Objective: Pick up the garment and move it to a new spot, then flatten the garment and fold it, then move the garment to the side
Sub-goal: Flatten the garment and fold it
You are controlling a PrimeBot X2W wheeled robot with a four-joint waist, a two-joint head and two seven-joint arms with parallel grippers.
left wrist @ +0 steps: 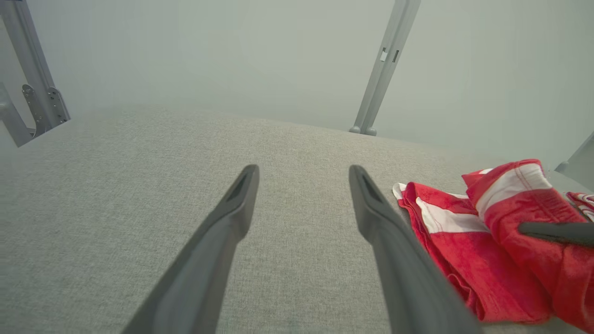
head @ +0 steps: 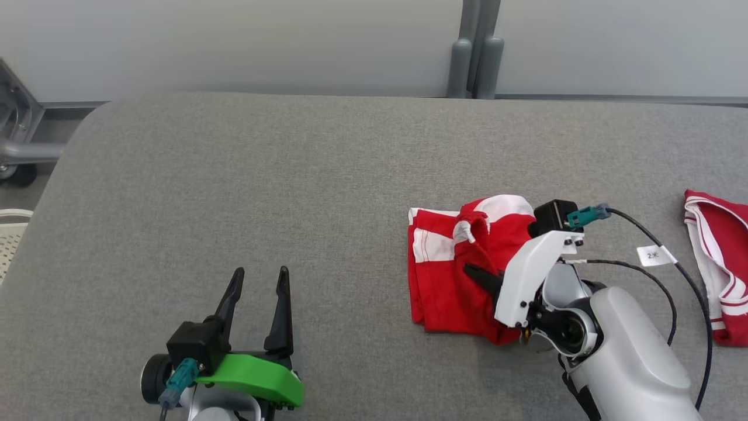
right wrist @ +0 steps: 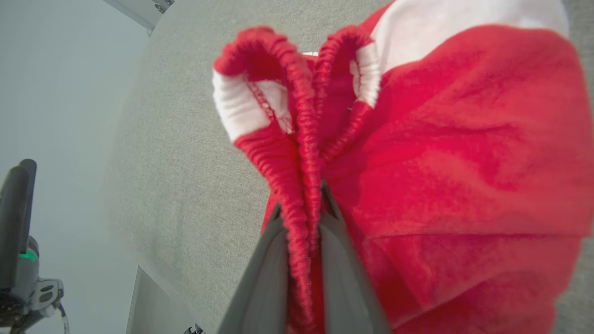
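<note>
Cable tag (head: 655, 255): "2", rest illegible

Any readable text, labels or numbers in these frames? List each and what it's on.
"2", followed by a small star-like mark too blurred to make out: on the white tag fixed to the black cable.
No print or label can be read on the red-and-white garment or on the second red garment at the table's right edge.
</note>
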